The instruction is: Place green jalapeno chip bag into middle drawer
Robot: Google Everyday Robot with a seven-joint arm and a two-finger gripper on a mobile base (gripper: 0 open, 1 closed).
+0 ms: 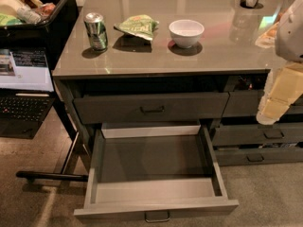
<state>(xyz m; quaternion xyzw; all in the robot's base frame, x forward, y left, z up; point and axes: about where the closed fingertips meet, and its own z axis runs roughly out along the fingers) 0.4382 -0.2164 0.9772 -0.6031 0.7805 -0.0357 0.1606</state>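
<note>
The green jalapeno chip bag (137, 26) lies crinkled on the grey countertop, between a drink can and a white bowl. The middle drawer (95, 167) is pulled wide open below the counter's front edge and holds nothing; its small loop handle (157, 217) is at the bottom of the view. My gripper (269, 115), pale cream, hangs at the right edge of the view in front of the narrower drawers. It is above counter level, well to the right of the bag and apart from it, with nothing seen in it.
A green-and-silver can (96, 30) stands left of the bag and a white bowl (186, 32) right of it. A shallower shut drawer with a bar handle (151, 109) sits above the open one. Narrower drawers (265, 135) are at right. A laptop (23, 79) and cart stand at left.
</note>
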